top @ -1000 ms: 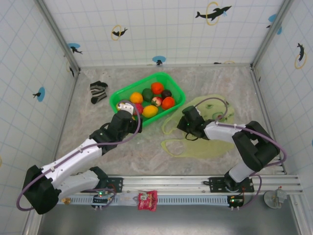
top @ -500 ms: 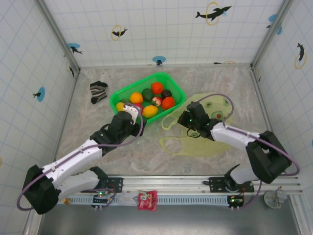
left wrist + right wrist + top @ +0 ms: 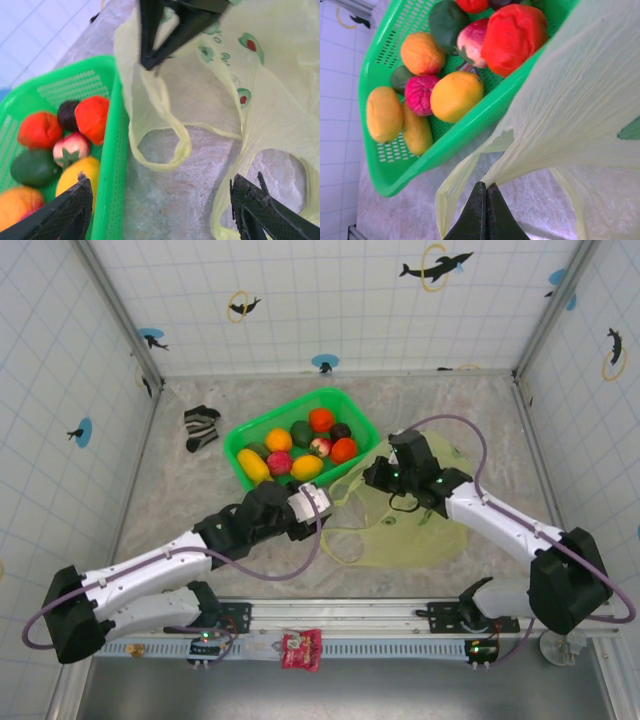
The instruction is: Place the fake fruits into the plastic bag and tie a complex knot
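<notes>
Yellow-green plastic bag (image 3: 420, 540) | edge pinched by right claw (image 3: 486, 192) | left claw (image 3: 160, 192) spread, just beside bag

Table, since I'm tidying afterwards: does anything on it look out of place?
Yes: a striped sock lies crumpled at the far left, apart from the green basket, unrelated to the fruits or plastic bag. A red packet sits by the front rail.

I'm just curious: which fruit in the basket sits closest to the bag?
The bright red fruit at the basket's right end, against the wall beside the bag; the other fruits lie farther left.
</notes>
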Robot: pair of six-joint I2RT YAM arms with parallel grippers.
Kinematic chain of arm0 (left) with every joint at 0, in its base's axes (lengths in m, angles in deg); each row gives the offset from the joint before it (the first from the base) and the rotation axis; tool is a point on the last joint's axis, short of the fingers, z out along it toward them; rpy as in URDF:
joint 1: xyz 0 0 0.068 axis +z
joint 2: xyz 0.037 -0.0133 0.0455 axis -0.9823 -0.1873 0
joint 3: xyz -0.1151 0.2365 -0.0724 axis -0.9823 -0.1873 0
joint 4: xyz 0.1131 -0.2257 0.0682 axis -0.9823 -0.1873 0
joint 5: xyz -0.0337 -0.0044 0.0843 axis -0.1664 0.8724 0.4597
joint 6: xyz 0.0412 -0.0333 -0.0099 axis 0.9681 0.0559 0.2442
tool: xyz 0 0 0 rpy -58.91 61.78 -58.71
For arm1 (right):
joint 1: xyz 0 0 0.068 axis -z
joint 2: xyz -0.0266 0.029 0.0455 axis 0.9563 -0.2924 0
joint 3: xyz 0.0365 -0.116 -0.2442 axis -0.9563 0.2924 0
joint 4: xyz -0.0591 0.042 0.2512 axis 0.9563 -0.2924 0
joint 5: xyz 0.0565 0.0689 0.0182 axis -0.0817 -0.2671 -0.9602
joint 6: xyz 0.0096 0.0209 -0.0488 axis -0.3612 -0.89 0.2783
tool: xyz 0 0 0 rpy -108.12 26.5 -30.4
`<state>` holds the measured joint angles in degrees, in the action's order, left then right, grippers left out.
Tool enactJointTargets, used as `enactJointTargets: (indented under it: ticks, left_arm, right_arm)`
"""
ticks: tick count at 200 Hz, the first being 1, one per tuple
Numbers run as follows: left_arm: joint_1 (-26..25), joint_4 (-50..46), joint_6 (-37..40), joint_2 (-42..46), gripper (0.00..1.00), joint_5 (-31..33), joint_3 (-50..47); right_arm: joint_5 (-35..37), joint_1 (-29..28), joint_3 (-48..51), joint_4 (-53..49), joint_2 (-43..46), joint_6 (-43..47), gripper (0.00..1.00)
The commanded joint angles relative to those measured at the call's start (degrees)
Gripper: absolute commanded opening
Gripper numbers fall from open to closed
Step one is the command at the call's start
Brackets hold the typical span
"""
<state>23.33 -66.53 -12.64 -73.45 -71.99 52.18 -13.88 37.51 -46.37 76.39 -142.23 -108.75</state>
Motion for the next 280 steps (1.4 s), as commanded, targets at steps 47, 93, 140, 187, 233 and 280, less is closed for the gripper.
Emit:
enactJointTargets:
  ticks: [47,93,140,187,233,280]
  left_arm:
    - [-0.55,4.18,27.26,-5.60,0.77,-2.57,1.09]
    - [1.00,5.19,28.26,-10.69,0.72,-4.54,2.08]
    - [2.35,8.66,28.59,-14.79,0.57,-7.00,2.74]
    - [2.99,11.50,29.71,-17.95,0.34,-5.35,3.03]
    - [4.13,12.81,28.71,-17.70,0.07,-6.80,3.23]
    - [4.11,11.15,22.96,-15.99,0.00,-10.12,3.33]
  right_arm:
    - [-5.80,1.59,-3.64,-3.59,1.77,3.30,0.00]
    - [-8.18,2.35,-3.03,-2.38,1.90,2.77,0.00]
    - [-10.37,2.80,-1.74,-0.03,1.78,1.97,0.00]
    - [-12.52,3.10,-0.91,2.31,1.02,0.84,0.00]
    - [-12.54,3.38,0.41,2.90,1.05,0.92,0.00]
    - [-12.54,6.08,2.62,2.72,2.36,2.00,0.18]
